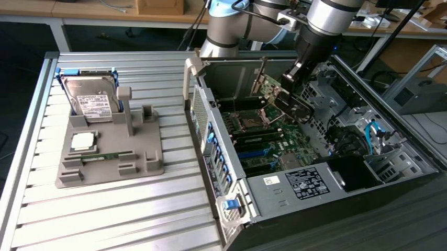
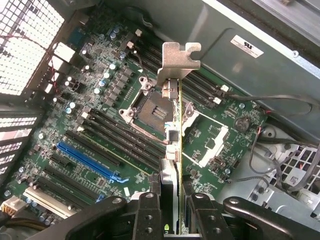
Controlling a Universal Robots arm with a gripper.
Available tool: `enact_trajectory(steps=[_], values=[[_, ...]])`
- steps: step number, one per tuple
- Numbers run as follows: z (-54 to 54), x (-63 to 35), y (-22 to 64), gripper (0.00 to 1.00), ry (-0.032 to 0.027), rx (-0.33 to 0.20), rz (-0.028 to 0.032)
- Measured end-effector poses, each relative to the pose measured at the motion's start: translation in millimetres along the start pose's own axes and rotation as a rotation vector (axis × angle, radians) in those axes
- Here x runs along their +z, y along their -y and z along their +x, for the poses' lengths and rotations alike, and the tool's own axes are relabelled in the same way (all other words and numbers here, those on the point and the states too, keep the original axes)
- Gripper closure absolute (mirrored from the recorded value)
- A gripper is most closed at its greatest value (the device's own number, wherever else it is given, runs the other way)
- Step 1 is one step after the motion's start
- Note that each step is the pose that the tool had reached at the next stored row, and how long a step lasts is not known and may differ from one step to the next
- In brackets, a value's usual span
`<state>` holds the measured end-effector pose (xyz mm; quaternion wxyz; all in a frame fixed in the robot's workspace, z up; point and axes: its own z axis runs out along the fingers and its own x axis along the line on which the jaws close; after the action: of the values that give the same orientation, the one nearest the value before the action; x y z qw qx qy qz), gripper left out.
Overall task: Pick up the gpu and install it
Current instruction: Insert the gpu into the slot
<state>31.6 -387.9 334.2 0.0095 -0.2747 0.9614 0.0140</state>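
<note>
your hand is clenched on the thin green-brown gpu card with the silver metal bracket, which sits edge-on between the black fingers. you hold it inside the open black computer case, over the green motherboard, near the square processor socket. the silver hard drive stands in the grey holder on the slatted metal table.

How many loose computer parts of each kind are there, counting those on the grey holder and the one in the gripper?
hard drive: 1
processor chip: 1
memory stick: 1
gpu, clamped in the gripper: 1
Total: 4
</note>
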Motion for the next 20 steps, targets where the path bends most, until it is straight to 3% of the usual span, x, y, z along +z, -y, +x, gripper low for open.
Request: enact_trajectory(steps=[20], values=[[0.0, 0.4, 0.0, 0.73, -0.0015, -0.068, -0.0018]])
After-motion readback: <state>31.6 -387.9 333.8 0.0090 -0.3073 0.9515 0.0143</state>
